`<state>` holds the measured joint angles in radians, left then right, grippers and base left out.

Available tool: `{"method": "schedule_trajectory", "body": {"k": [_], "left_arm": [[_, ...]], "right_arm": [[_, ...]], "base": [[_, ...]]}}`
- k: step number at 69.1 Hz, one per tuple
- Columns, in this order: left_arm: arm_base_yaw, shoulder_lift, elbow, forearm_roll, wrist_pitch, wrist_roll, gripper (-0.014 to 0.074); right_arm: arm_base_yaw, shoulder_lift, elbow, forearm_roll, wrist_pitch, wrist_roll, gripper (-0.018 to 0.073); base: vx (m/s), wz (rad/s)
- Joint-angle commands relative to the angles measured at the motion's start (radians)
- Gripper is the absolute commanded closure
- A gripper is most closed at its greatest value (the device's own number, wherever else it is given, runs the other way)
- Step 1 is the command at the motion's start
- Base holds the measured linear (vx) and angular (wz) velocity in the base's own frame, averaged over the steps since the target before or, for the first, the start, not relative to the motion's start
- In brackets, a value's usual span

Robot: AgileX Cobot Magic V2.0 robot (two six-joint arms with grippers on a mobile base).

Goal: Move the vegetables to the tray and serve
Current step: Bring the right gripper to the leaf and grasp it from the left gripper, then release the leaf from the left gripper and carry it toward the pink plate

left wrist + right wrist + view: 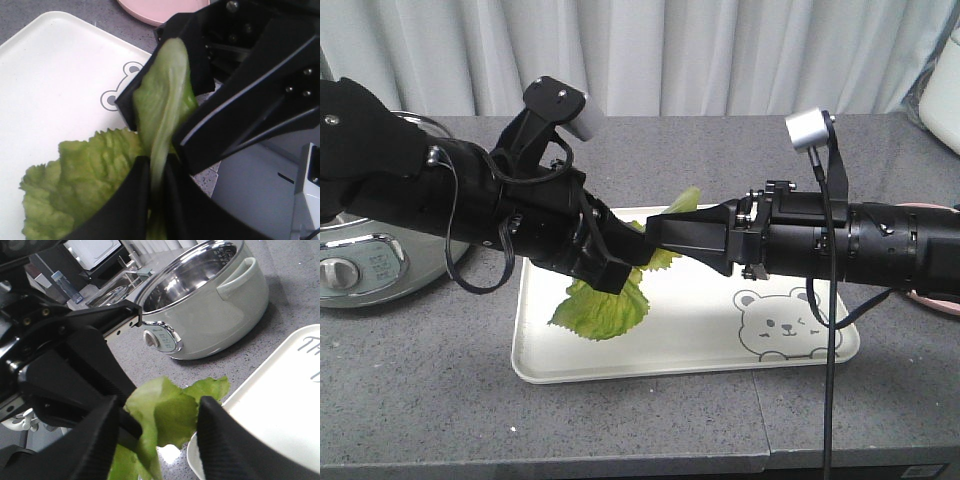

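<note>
Left gripper [157, 166] sits nearest the left wrist camera. Its two black fingers [120, 205] are clenched on the pale rib of the vegetables [85, 185], with almost no gap between them. From that pinch the crinkled green leaf spreads down and to one side, while the rib runs up into the right gripper [160, 407].

In the right wrist view, the right gripper's jaws stand wide apart with the upper end of the leaf between them. The leaf brushes the inner face of one finger [225, 440], but the jaws are not pressed together on it.

From the front, both arms meet tip to tip over the left half of the tray [700, 345]. The lettuce hangs beneath the left gripper there, and I cannot tell whether its lower edge touches the tray. The bear drawing [782, 326] on the right half is uncovered. A steel-lined pot [215, 315] stands on the grey counter [420, 400] left of the tray, and a pink plate [155, 10] lies beyond its far right corner.
</note>
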<state>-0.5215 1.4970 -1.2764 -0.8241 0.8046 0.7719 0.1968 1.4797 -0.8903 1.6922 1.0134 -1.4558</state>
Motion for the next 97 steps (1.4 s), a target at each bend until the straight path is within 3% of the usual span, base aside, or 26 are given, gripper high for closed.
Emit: {"method": "schedule_trajectory", "body": {"k": [1,24,36,64,71,82,90,97], "left_arm": [[-0.004,-0.036,-0.027,-0.065,-0.023,0.001,0.0603],[-0.004,-0.036,-0.027,-0.065,-0.022,0.0,0.0599],[-0.004,-0.036,-0.027,-0.065,-0.024,-0.002,0.0545],[-0.004,-0.044,-0.028,-0.059,-0.027,-0.01,0.0071],[-0.004,-0.054,-0.044,-0.009,-0.024,-0.016,0.0047],[-0.004,-0.086,-0.055,0.105,-0.026,-0.071,0.0061],[-0.004,-0.097,-0.054,0.189,-0.023,-0.112,0.0076],[-0.004,-0.097,-0.054,0.204,-0.018,-0.127,0.0088]], "right_arm": [[0.001,-0.029,-0.033,0.126,0.012,-0.023,0.0331],[0.001,-0.029,-0.033,0.126,-0.009,-0.038,0.0555],[0.001,-0.029,-0.033,0.126,-0.011,-0.042,0.0569],[0.001,-0.04,-0.035,0.089,-0.061,-0.044,0.0565],[0.001,-0.072,-0.054,-0.01,-0.142,-0.007,0.0565],[0.001,-0.151,-0.107,-0.295,-0.332,0.185,0.0565],[-0.002,-0.201,-0.165,-0.612,-0.391,0.452,0.0565],[-0.017,-0.217,-0.235,-0.944,-0.345,0.756,0.0565]], "base": [[0.0,0.0],[0.0,0.0],[0.0,0.0],[0.0,0.0],[0.0,0.0],[0.0,0.0],[0.0,0.0],[0.0,0.0]]}}
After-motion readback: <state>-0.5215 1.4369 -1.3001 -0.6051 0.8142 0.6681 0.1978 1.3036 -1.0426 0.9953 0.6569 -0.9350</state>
